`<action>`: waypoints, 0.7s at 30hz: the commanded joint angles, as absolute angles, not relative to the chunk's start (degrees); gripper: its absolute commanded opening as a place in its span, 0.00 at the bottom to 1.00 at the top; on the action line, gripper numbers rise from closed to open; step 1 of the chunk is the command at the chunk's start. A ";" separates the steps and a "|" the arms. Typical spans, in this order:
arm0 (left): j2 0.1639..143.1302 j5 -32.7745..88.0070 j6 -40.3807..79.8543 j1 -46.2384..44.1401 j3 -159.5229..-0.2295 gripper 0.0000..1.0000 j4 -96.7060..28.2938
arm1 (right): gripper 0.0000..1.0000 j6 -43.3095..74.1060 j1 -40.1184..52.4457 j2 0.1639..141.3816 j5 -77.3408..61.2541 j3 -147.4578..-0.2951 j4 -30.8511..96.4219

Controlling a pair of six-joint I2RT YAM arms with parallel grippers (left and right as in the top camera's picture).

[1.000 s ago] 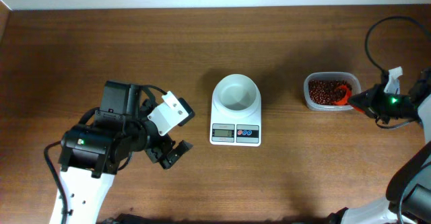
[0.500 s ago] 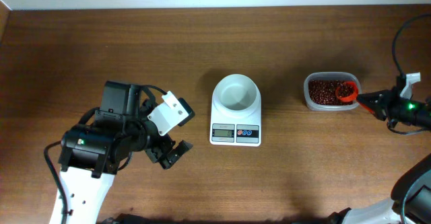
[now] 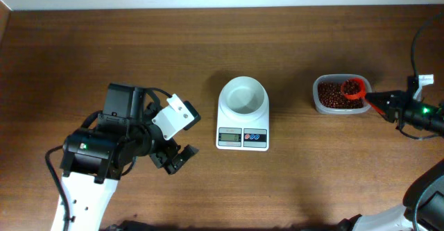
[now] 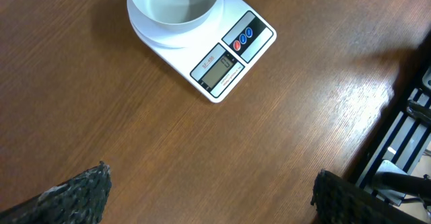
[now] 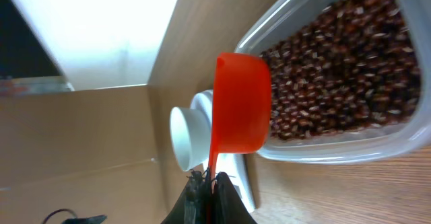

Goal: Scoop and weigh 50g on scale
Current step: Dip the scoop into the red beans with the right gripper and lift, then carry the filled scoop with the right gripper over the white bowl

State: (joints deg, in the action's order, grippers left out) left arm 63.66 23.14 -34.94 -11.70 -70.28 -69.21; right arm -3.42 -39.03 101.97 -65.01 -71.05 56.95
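The white scale (image 3: 242, 127) stands mid-table with its round bowl (image 3: 243, 96) empty; it also shows in the left wrist view as the scale (image 4: 202, 42). To its right, the dark red-brown beans (image 3: 333, 96) fill a clear tub (image 3: 318, 99). My right gripper (image 3: 378, 103) is shut on the handle of an orange-red scoop (image 3: 353, 88), held over the tub's right end, with dark grains in its cup. The right wrist view shows the scoop (image 5: 242, 103) from the side, above the beans (image 5: 337, 76), with the right gripper (image 5: 210, 183) clamped on its thin handle. My left gripper (image 3: 177, 160) hangs open, left of the scale, holding nothing.
The wooden table's far edge meets a pale wall along the top. A cable loops above the right arm (image 3: 416, 113). In the left wrist view, the left gripper (image 4: 212, 197) frames bare wood, and a dark metal frame (image 4: 404, 130) stands past the table edge.
The right gripper swung from tilted down into the tub to a shallower tilt, and the scoop rose out of the beans and shifted slightly toward the far side. The left arm stayed still.
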 commanded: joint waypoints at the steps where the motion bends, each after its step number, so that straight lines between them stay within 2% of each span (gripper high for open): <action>1: 63.64 23.11 -35.86 -11.46 -71.24 0.99 -69.10 | 0.04 -4.54 -39.33 102.50 -70.76 -71.35 57.80; 6: 63.64 23.11 -35.86 -11.44 -71.24 0.99 -69.12 | 0.04 -4.54 -36.07 102.50 -75.31 -71.35 58.33; 21: 63.64 23.11 -35.86 -11.46 -71.24 0.99 -69.10 | 0.04 -4.08 -8.43 102.50 -75.48 -71.35 57.49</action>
State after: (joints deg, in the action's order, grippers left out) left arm 63.66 23.14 -34.94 -11.70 -70.28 -69.21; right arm -3.44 -11.27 101.97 -73.63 -71.05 58.02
